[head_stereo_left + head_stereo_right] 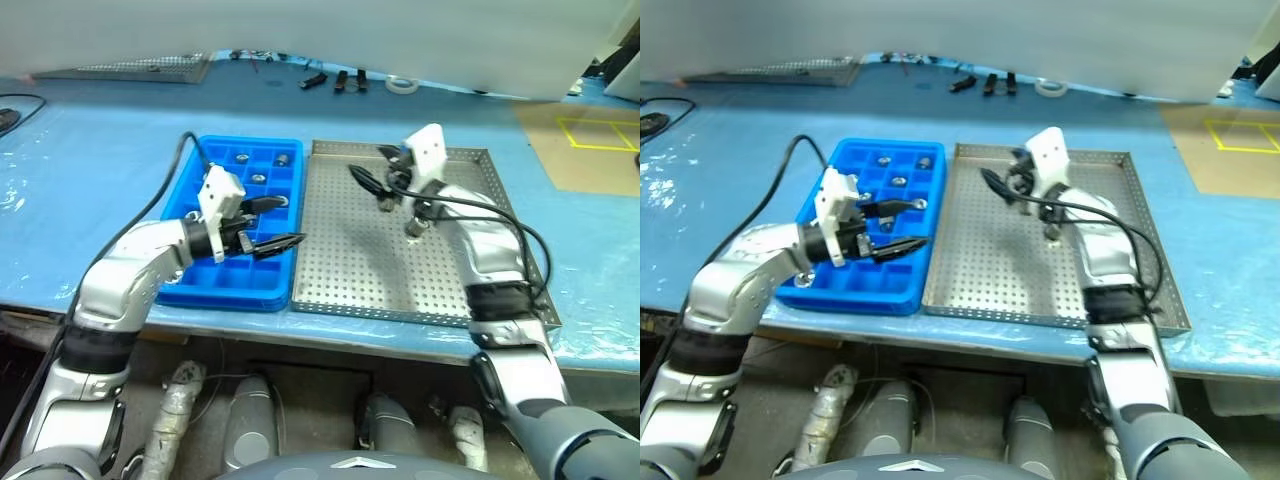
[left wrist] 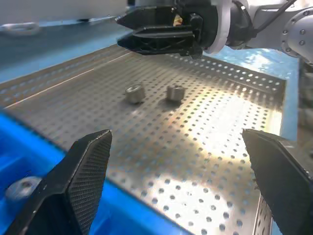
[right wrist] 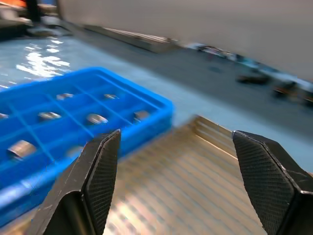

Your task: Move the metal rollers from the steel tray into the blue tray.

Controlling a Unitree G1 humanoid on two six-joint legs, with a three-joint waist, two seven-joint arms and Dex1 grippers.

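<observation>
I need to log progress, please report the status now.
Both grippers, left and right, jaws open, empty. Two metal rollers left in steel tray; several already in blue tray. Nothing in the way.

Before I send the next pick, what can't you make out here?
- Rollers left on the steel tray: the right arm covers part of the floor in the head views.
- Blue tray: the left gripper hides some middle compartments, so no full count.
- Right wrist view: motion blur smears the steel tray floor; no rollers readable there.
</observation>
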